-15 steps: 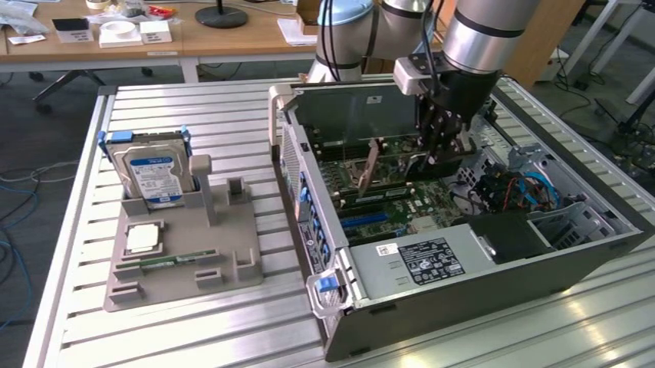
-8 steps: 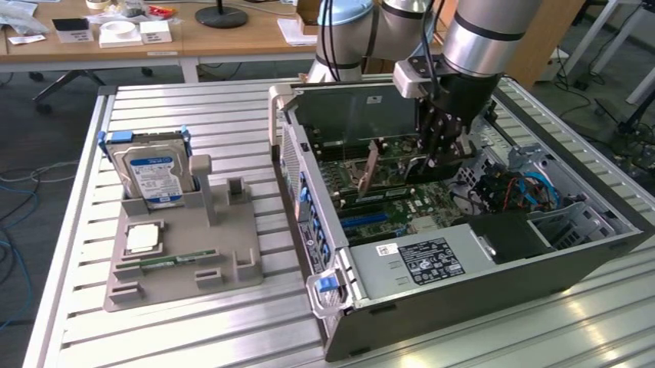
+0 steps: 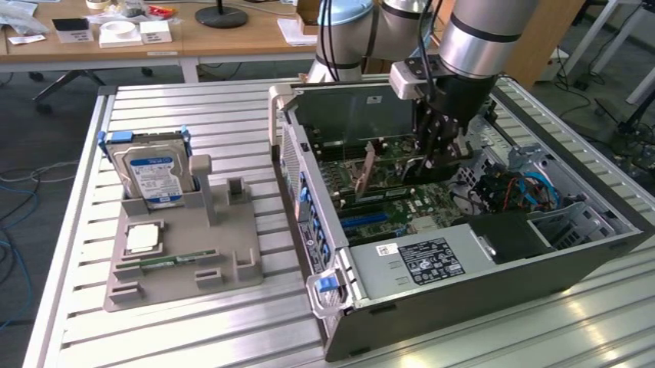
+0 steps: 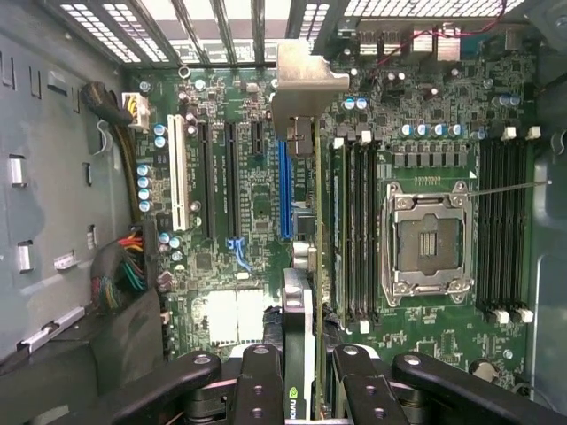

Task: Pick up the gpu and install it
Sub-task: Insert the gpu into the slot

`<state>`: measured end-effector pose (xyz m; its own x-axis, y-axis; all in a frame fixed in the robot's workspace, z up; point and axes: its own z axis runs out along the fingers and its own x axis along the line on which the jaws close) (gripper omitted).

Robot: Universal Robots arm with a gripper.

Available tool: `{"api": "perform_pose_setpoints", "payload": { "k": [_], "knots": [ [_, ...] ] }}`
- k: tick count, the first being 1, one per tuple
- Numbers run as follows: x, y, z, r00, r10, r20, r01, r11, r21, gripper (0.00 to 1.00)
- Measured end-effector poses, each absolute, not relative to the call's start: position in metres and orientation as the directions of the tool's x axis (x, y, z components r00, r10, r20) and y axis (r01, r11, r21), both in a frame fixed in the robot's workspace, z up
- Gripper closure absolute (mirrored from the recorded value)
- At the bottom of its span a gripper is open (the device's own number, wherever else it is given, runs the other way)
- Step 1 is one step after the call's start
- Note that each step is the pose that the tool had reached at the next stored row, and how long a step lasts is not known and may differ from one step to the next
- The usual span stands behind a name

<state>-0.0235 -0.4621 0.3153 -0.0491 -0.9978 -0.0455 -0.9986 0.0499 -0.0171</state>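
Silver arm (image 3: 481,38), black jaws

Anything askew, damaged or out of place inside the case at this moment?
Nothing stands out. The gpu sits edge-on between the fingers, running roughly parallel to the blue slot beside it. The motherboard shows no loose parts or damage; the hard drive stands upright in its holder.
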Motion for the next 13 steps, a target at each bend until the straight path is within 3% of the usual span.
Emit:
{"api": "perform_pose_setpoints", "payload": {
  "k": [13],
  "knots": [
    [-0.0275,-0.4633,0.3084,-0.049,-0.998,-0.046,-0.999,0.05,-0.017,0.73]
  ]
}}
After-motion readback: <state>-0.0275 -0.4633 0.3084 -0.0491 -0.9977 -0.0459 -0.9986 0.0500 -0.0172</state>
